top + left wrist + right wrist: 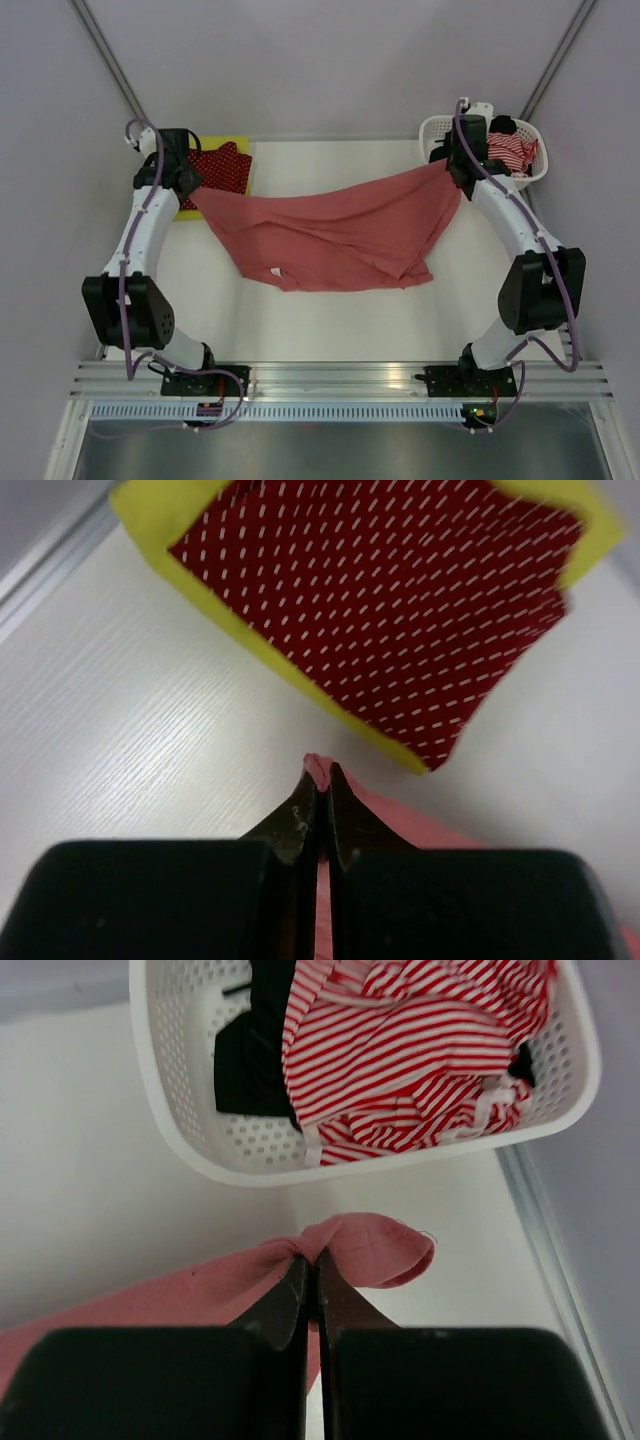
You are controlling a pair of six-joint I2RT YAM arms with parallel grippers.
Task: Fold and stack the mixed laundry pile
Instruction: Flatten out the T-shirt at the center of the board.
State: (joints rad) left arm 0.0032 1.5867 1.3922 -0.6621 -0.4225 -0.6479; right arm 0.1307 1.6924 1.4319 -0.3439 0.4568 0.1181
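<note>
Two arms stood at the near edge of the white table (330,330), and the salmon-pink polo shirt (330,235) was stretched between them from left to right, sagging toward the near side at its middle. Only the overhead view showed that whole span. The wrist views showed the grips: the left gripper (320,775) was pinched tight on a small fold of the shirt's left end, and the right gripper (312,1260) was clamped the same way on a rolled corner at the right end. Just beyond the left fingers lay the dark red white-dotted cloth (390,600), folded flat on the yellow-green garment (150,515). Beyond the right fingers, at the far right corner, the white perforated basket (160,1090) held the red-white striped piece (410,1050) and a black piece (250,1050).
</note>
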